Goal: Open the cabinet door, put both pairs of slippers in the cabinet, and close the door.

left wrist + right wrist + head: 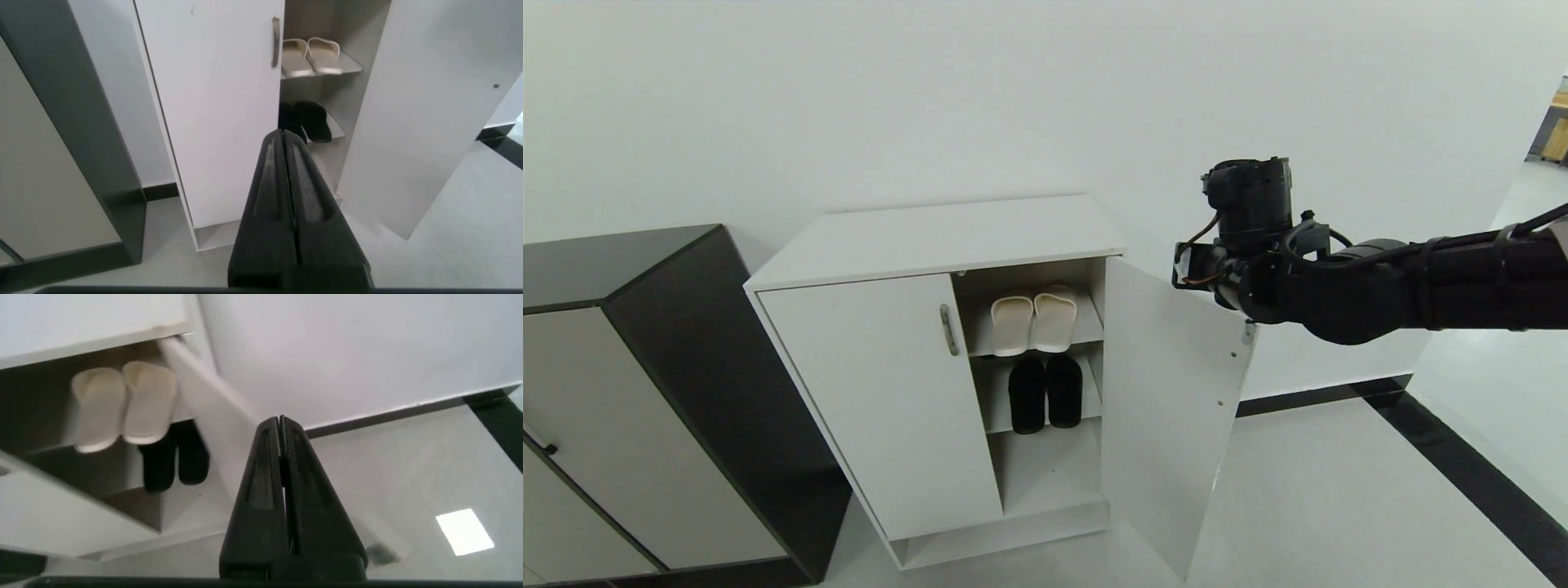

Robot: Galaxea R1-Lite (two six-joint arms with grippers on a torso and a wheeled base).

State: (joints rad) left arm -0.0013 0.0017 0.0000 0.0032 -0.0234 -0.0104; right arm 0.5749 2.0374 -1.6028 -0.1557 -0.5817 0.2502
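My left gripper and right gripper are both pinched together, empty. The cabinet door stands open, with the right gripper near its top outer edge. Inside, the white slippers sit one level above the black slippers.

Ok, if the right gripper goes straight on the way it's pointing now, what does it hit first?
Probably the open cabinet door: the right gripper, jaws shut, points at its upper part from the outer side. Depth is unclear, so it may instead pass over the top edge.
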